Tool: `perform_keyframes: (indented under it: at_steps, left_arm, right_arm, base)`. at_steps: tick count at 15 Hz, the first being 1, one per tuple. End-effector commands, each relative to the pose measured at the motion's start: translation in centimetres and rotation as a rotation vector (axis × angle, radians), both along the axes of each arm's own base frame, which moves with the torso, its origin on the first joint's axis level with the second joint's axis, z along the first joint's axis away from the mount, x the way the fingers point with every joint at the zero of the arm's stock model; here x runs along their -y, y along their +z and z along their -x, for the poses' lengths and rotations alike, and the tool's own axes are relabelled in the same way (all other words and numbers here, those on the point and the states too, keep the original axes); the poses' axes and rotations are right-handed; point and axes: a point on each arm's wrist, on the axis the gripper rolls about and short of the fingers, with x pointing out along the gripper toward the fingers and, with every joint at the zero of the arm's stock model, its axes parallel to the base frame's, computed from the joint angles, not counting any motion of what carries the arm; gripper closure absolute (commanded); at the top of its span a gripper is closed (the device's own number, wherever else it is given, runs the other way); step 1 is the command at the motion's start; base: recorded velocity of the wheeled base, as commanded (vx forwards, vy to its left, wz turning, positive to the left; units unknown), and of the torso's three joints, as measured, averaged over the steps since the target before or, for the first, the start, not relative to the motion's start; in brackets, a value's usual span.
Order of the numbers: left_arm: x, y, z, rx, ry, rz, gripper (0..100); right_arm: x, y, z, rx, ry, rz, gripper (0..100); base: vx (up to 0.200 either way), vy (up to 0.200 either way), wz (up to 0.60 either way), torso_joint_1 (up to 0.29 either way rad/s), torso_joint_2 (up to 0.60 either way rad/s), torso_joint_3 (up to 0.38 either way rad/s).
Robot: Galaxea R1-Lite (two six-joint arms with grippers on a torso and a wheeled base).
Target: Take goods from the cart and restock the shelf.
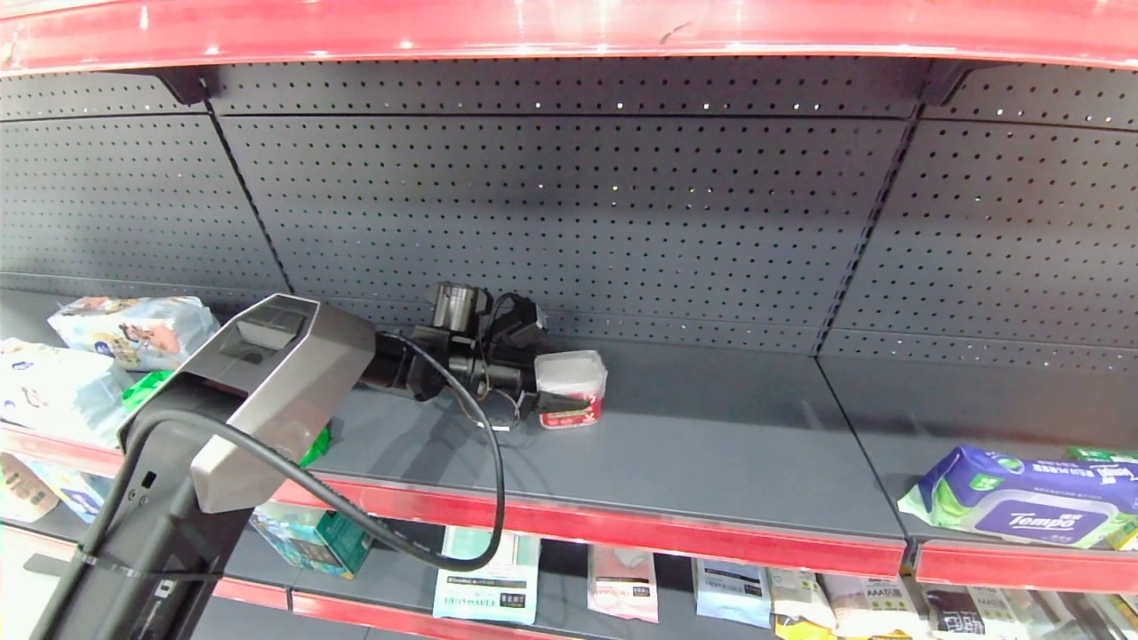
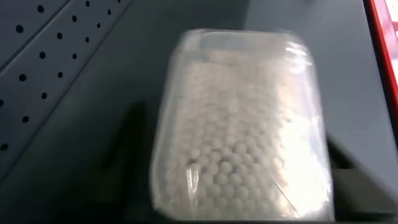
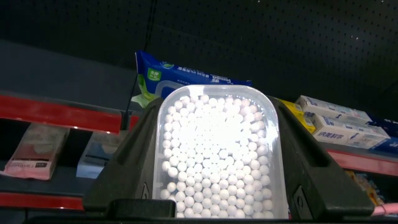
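Well, nearest to me my right claw [image 3: 216, 124] is closed on a bead tub [image 3: 217, 162]. A black finger presses each long side of this clear box of small white balls. Beyond it are a blue pack [image 3: 186, 78] and some boxes [image 3: 342, 118] on shelving.

In the head view, at six o'clock, flat packets [image 1: 484, 578] sit on the lower level under the red front lip [image 1: 622, 524]. Above that lip is the dark grey shelf board [image 1: 711, 436], mostly bare metal. A wipes pack [image 1: 1022, 507] lies on it at four o'clock and soft packs [image 1: 133, 329] lie at nine.

Just left of centre, my left claw [image 1: 549, 382] is closing its fingers on a red-labelled tub [image 1: 573, 378]. The tub stands upright with its base on the board, about midway between the lip and the rear wall. From the left wrist I see its clear lid and the white balls inside.

Behind it rises the perforated pegboard [image 1: 569, 196], split by slotted uprights, and at twelve o'clock the red upper shelf [image 1: 569, 27] juts out overhead.
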Motion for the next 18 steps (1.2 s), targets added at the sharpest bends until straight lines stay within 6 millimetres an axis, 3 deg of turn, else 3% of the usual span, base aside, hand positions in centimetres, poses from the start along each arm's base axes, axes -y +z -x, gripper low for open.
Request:
perform_keyframes:
  at_steps: [1, 7, 12, 18]
  left_arm:
    - [0.0, -0.1, 0.0, -0.002, 0.0, -0.001, 100]
    - [-0.5, 0.4, 0.2, -0.002, -0.013, 0.01, 100]
    - [-2.3, 3.2, 2.7, -0.033, 0.001, -0.003, 100]
    - [-6.0, 2.8, 6.1, -0.017, -0.033, -0.034, 100]
  right_arm:
    - [0.0, 0.0, 0.0, 0.0, -0.002, 0.001, 100]
    - [0.0, 0.0, 0.0, -0.001, 0.0, -0.001, 100]
    - [0.0, -0.1, 0.0, -0.003, 0.002, -0.004, 100]
    - [0.0, 0.0, 0.0, -0.002, 0.0, -0.003, 100]
  base:
    - [0.0, 0.0, 0.0, 0.0, 0.0, 0.0]
    - [0.0, 0.0, 0.0, 0.0, 0.0, 0.0]
    - [0.0, 0.0, 0.0, 0.0, 0.0, 0.0]
    - [0.0, 0.0, 0.0, 0.0, 0.0, 0.0]
